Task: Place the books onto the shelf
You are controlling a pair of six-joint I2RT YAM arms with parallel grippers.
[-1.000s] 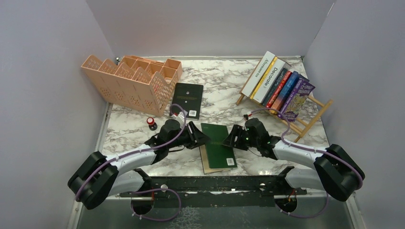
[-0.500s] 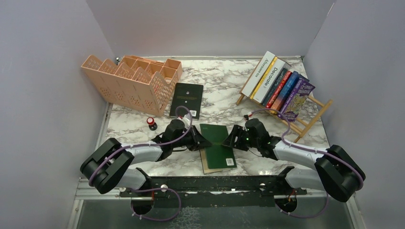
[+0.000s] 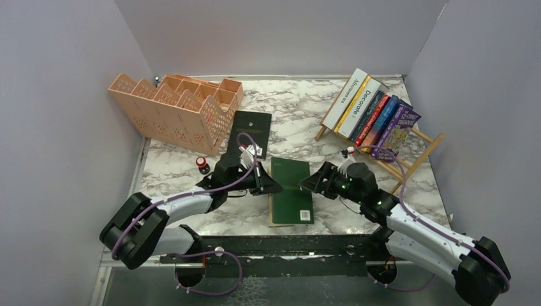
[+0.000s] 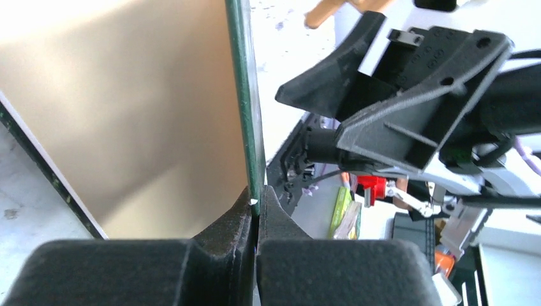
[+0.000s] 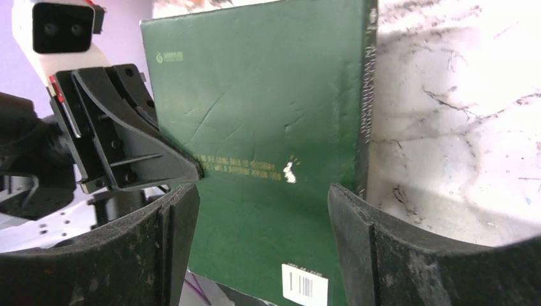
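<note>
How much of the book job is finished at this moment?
Done: a row of books stands on the shelf. In hand: the left gripper pinches the green book by its cover edge; the right gripper is open beside it. Left: that book and the black book lying flat.

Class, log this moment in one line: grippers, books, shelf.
left gripper: shut on dark green book | right gripper: open | black book: flat, unshelved | shelf: partly filled

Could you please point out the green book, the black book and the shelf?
green book point(image 3: 291, 194), top view, cover middle.
black book point(image 3: 251, 127), top view, cover middle.
shelf point(image 3: 426, 153), top view, right rail.
</note>
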